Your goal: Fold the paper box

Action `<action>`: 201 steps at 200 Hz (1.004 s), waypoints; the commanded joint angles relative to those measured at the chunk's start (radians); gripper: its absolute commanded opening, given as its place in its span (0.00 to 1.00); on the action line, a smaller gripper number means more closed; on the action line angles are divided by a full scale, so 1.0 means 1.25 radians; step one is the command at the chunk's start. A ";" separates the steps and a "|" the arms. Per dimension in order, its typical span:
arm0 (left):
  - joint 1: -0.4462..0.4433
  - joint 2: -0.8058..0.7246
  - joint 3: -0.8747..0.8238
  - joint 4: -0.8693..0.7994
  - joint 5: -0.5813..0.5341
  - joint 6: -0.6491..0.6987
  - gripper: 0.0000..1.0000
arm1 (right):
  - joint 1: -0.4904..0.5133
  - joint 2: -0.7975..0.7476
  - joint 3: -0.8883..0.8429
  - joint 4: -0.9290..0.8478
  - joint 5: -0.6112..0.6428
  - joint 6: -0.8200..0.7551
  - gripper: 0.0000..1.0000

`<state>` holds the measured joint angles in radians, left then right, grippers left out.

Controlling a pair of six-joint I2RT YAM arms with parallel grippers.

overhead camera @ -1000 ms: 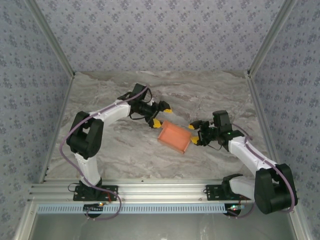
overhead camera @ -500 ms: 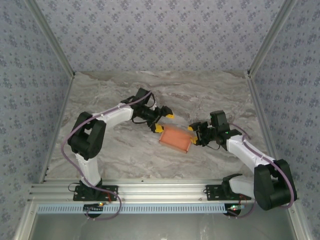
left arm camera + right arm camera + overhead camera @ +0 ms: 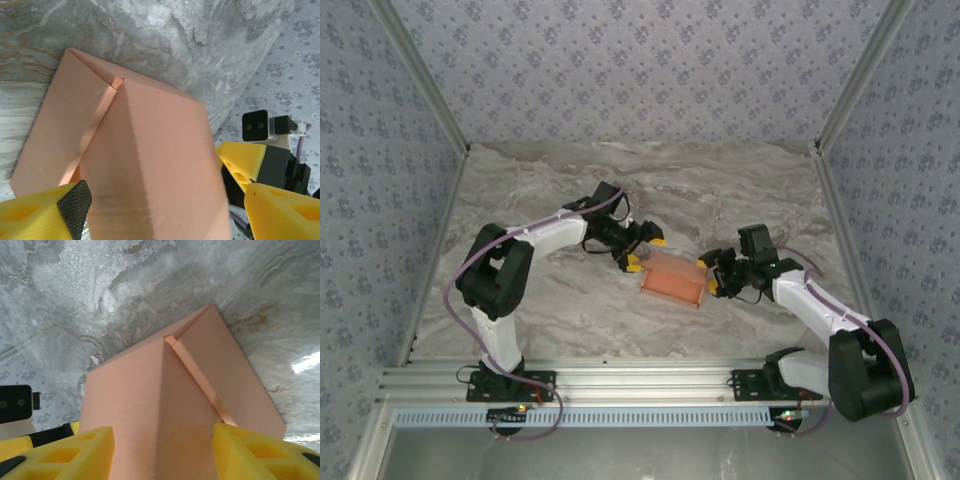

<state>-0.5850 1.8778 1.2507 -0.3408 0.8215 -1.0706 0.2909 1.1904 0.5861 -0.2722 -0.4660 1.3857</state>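
Both left fingers (image 3: 30, 214) apart astride the paper box (image 3: 150, 150), right fingers (image 3: 55, 455) apart by it, its near end cut off

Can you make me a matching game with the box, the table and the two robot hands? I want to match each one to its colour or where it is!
Things:
1. paper box
2. table
3. left hand
4. right hand

Matches:
a. grey and marbled
b. at the right end of the box
c. orange-salmon
d. at the left end of the box

Pairs: 1-c, 2-a, 3-d, 4-b
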 commanded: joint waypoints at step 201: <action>-0.090 -0.058 -0.152 -0.096 -0.295 0.402 0.77 | 0.030 0.060 0.050 -0.237 0.161 -0.342 0.65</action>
<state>-0.6941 1.7924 1.0946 -0.4896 0.5415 -0.5934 0.3191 1.2232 0.6651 -0.5682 -0.3275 1.0145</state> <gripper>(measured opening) 0.773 0.652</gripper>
